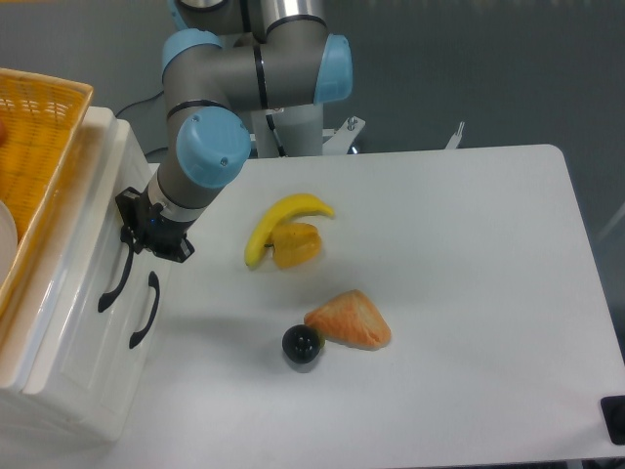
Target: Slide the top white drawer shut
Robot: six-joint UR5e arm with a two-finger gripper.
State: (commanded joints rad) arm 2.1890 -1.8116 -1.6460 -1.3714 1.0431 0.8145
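Note:
The top white drawer (pixel 93 249) sits pushed into the small white cabinet (pixel 68 391) at the left, its front nearly flush with the lower drawer. Its curved black handle (pixel 115 283) hangs just below my gripper (pixel 146 234). The gripper's black fingers press against the drawer front near the handle's upper end. Whether the fingers are open or shut cannot be told from this angle. The lower drawer's handle (pixel 146 311) lies right beside it.
A yellow woven basket (pixel 29 156) rests on the cabinet top. On the table lie a banana (pixel 278 223), an orange piece (pixel 298 244), a bread-like wedge (pixel 350 320) and a black round object (pixel 303 343). The arm's elbow (pixel 210 147) hangs over the cabinet's right side.

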